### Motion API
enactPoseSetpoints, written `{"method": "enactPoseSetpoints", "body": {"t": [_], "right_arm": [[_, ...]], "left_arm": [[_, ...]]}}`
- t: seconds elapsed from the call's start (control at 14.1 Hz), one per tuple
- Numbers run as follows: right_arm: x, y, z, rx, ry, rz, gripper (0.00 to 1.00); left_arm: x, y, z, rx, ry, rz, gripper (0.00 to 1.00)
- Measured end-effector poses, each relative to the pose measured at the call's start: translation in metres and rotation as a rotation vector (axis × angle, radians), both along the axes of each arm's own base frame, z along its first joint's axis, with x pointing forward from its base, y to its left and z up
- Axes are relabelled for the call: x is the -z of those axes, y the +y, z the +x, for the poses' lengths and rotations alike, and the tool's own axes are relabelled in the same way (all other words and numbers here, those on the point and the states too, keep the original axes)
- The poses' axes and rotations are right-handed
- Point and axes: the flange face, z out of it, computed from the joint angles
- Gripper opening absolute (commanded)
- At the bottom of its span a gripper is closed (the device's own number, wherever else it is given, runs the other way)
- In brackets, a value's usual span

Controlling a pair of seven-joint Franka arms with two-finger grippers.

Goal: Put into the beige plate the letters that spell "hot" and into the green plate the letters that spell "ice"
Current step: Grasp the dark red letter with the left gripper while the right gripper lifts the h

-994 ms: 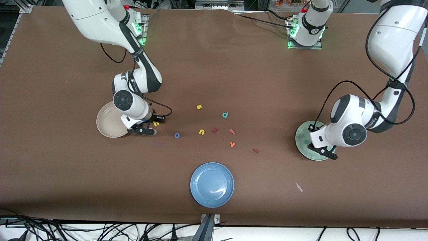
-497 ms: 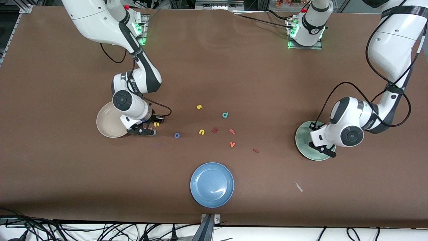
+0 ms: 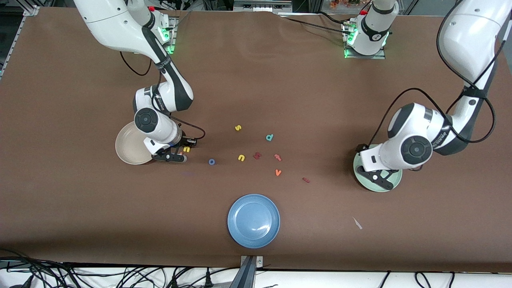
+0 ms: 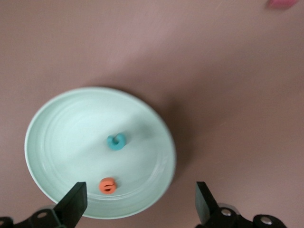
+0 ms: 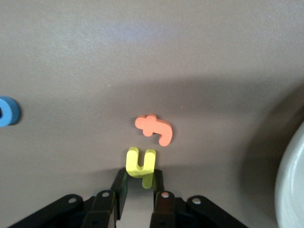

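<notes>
Now our right hand (image 5: 140, 183) sits low at the surface (image 3: 280, 80) just beside the beige plate (image 3: 130, 150), its fingers (image 5: 121, 187) narrowed onto the stem of the yellow h (image 5: 140, 164). The orange t (image 5: 155, 129) lies just beside the h, apart from it, and the blue o (image 3: 211, 161) rests nearer the middle of the surface, with nothing in the part of the beige plate that shows. Our left hand (image 4: 137, 204) hangs over the green plate (image 4: 66, 118) with its fingers (image 4: 73, 202) spread wide and nothing between them. We see the teal c (image 4: 116, 141) and the orange e (image 4: 108, 185) lying in the green plate. The dark red i (image 3: 306, 180) lies on the surface between the scattered letters and the green plate.
</notes>
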Motion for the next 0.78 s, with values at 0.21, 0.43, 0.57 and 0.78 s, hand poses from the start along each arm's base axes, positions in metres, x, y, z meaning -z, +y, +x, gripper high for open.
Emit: {"method": "enactPoseSetpoints", "body": {"t": [0.21, 0.43, 0.57, 0.78], "right_arm": [[-0.033, -0.010, 0.012, 0.017, 0.057, -0.019, 0.28], [-0.067, -0.054, 0.021, 0.006, 0.090, -0.039, 0.28], [-0.074, -0.073, 0.025, 0.011, 0.090, -0.041, 0.29], [-0.067, -0.070, 0.024, 0.006, 0.090, -0.043, 0.30]], "left_arm": [[-0.015, -0.041, 0.001, -0.134, -0.048, 0.012, 1.00], [-0.007, -0.078, -0.007, -0.375, -0.052, 0.031, 1.00], [0.009, -0.099, -0.014, -0.537, -0.041, 0.057, 1.00], [0.028, -0.136, -0.016, -0.803, -0.042, 0.090, 1.00]]}}
